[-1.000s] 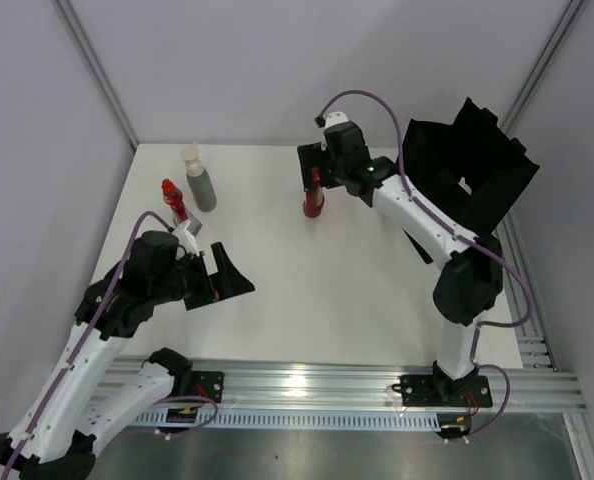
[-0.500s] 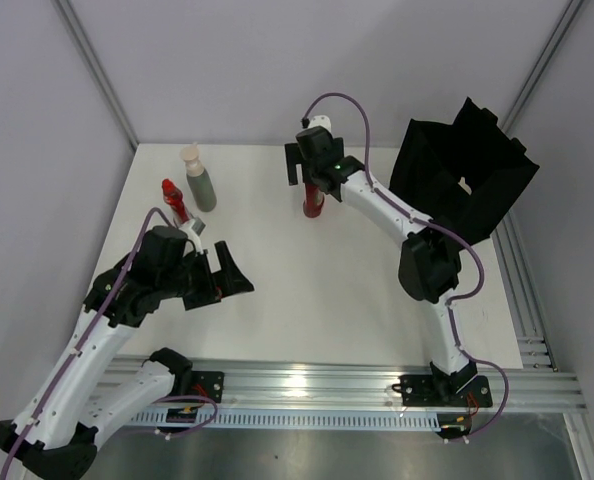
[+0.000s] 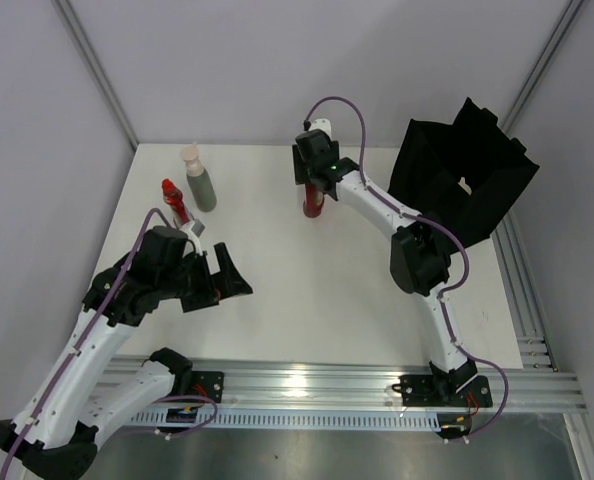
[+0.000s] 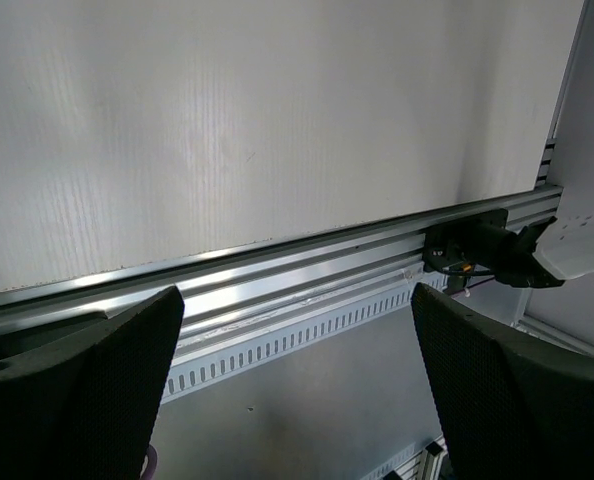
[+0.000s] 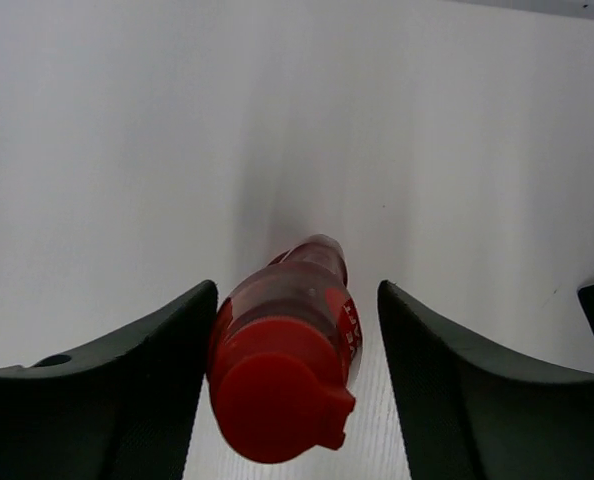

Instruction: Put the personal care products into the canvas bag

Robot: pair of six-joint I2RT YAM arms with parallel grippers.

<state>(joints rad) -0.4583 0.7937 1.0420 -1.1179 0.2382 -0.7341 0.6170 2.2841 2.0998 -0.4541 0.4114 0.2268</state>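
The all-red bottle [image 3: 313, 203] [image 5: 287, 350] stands upright at the back middle of the white table. My right gripper [image 3: 313, 176] [image 5: 297, 292] is lowered over it from above with a finger on each side. The left finger touches the bottle; a gap shows at the right finger, so the gripper is open. A grey-green bottle with a cream cap [image 3: 199, 185] and a smaller red-capped bottle [image 3: 174, 201] stand at the back left. My left gripper [image 3: 228, 275] [image 4: 295, 300] hovers open and empty near them, facing the table's near edge. The black canvas bag [image 3: 467, 175] sits at the back right.
An aluminium rail [image 3: 327, 385] [image 4: 277, 270] runs along the near edge, carrying both arm bases. Grey walls close in the table at the back and sides. The right arm's elbow [image 3: 417, 258] hangs over the table between the red bottle and the bag.
My right gripper has come down around the red bottle and its fingers have narrowed towards it. The right elbow has swung left. The left arm has barely moved.
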